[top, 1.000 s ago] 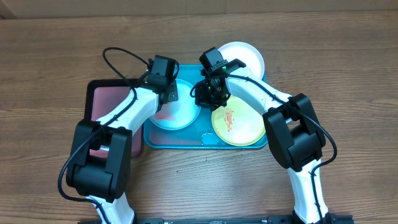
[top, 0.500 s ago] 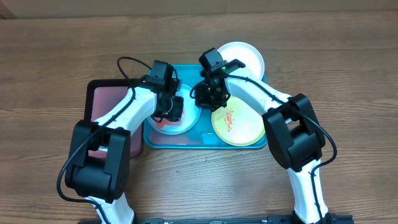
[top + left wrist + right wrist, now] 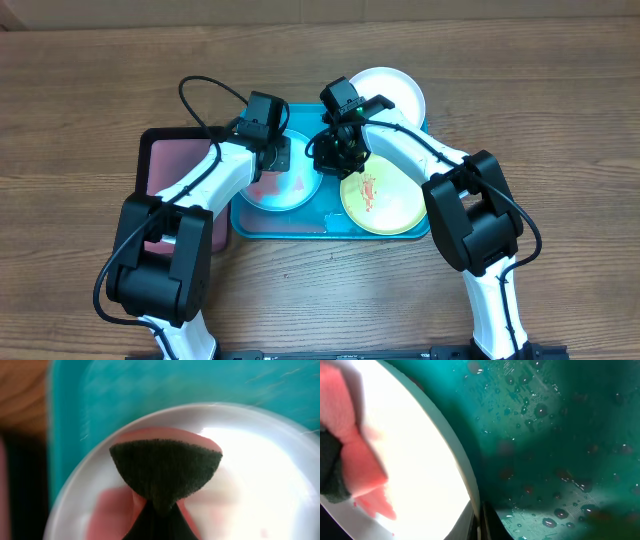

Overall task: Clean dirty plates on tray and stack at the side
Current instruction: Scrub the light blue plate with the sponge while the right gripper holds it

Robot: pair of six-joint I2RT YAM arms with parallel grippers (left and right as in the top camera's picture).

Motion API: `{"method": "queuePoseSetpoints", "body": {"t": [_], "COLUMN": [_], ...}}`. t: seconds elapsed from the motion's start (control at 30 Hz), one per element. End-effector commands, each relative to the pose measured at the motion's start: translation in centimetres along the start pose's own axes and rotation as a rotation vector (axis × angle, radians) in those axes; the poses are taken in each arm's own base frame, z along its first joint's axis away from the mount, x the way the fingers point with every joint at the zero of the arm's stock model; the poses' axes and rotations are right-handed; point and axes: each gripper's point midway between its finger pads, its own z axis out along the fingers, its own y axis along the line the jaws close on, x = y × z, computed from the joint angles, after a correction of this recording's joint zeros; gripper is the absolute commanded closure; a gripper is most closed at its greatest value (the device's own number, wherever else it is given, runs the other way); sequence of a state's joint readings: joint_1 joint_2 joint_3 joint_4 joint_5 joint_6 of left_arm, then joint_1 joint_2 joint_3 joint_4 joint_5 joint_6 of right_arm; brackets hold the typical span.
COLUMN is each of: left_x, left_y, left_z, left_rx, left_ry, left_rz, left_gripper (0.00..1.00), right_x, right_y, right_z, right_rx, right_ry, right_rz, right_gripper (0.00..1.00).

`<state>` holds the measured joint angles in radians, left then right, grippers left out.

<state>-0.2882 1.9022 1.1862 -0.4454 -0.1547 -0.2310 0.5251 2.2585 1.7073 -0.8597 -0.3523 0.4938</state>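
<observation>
The teal tray [image 3: 330, 230] holds a light blue plate [image 3: 295, 188] on its left and a lime-green-rimmed plate [image 3: 385, 205] with orange smears on its right. A white plate [image 3: 395, 92] lies at the tray's back right corner. My left gripper [image 3: 268, 152] is shut on a pink sponge with a dark scrub face [image 3: 165, 470], which presses on the light blue plate [image 3: 260, 470]. My right gripper [image 3: 338, 152] is shut on that plate's right rim [image 3: 479, 520]. The plate [image 3: 420, 450] tilts above the wet tray [image 3: 560, 435].
A smaller dark maroon tray [image 3: 165, 170] lies against the teal tray's left side. The wooden table [image 3: 560, 150] extends all round. Water drops cover the teal tray's floor.
My left gripper swept the sponge toward me across the light blue plate, then back toward its far rim. The right gripper has held still on the rim.
</observation>
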Motion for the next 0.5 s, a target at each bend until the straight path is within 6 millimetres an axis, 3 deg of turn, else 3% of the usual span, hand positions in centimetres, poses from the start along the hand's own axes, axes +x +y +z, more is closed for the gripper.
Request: {"method": "queuePoseSetpoints", "body": {"t": [0.0, 0.13, 0.23, 0.37, 0.47], "left_x": [1.5, 5.8, 7.9, 8.7, 7.4], "left_y": [2.8, 2.5, -0.6, -6.8, -8.2], "left_z": [0.0, -0.6, -1.1, -3.1, -3.4], "left_rx": [-0.157, -0.127, 0.078, 0.503, 0.579], "left_ry": [0.049, 0.229, 0.332, 0.338, 0.276], "left_rz": [-0.025, -0.001, 0.096, 0.275, 0.289], "left_gripper": [0.96, 0.96, 0.96, 0.96, 0.96], "right_x": [0.2, 0.2, 0.2, 0.2, 0.2], "right_y": [-0.1, -0.2, -0.1, -0.1, -0.1], "right_z": [0.5, 0.5, 0.5, 0.5, 0.5], "right_rx": [-0.001, 0.001, 0.001, 0.001, 0.001], "right_ry": [0.013, 0.011, 0.012, 0.012, 0.012], "right_rz": [0.007, 0.007, 0.007, 0.007, 0.007], "right_gripper": [0.96, 0.96, 0.96, 0.96, 0.96]}}
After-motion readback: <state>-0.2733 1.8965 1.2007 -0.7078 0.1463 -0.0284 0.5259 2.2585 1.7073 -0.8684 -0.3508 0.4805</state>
